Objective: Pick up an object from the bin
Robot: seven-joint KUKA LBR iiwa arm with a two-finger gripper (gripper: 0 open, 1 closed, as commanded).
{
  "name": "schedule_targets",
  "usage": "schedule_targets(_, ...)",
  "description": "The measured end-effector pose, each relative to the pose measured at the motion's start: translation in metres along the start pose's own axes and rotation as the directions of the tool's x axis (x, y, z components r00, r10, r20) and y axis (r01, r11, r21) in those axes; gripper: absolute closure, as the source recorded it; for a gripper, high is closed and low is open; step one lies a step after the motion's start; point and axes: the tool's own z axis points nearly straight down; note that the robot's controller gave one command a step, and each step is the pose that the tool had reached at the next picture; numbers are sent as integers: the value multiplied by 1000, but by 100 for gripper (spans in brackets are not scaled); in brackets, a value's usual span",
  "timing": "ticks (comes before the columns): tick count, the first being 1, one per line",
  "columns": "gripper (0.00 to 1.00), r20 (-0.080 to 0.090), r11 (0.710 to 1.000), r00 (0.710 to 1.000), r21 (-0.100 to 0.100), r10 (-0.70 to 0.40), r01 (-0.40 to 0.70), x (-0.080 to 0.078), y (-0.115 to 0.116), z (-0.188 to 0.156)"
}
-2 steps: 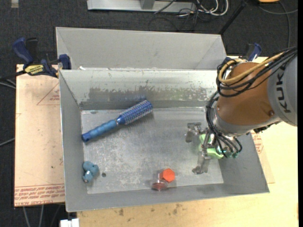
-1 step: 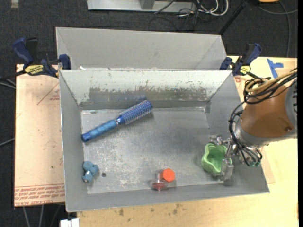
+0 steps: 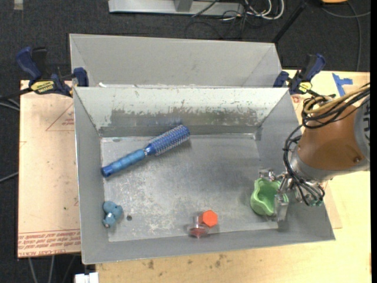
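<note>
Gripper: I see it (image 3: 277, 198) low by the grey bin's (image 3: 177, 181) right wall, against a green cup-like thing (image 3: 263, 197).
Back left: blue hairbrush (image 3: 147, 149), lying aslant.
Front: small blue figure (image 3: 111, 212); orange-capped piece (image 3: 204, 221).

Grey metal bin (image 3: 206, 181), viewed from above. On its floor we find a blue hairbrush (image 3: 147, 149) at ten o'clock (lying aslant), a small blue toy (image 3: 111, 213) at eight, an orange-topped piece (image 3: 204, 221) at six and a green piece (image 3: 264, 197) at four.
</note>
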Motion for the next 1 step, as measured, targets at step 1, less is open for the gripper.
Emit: schedule_targets(1, 100, 10, 998, 998, 2, 65, -65, -2, 8, -137)
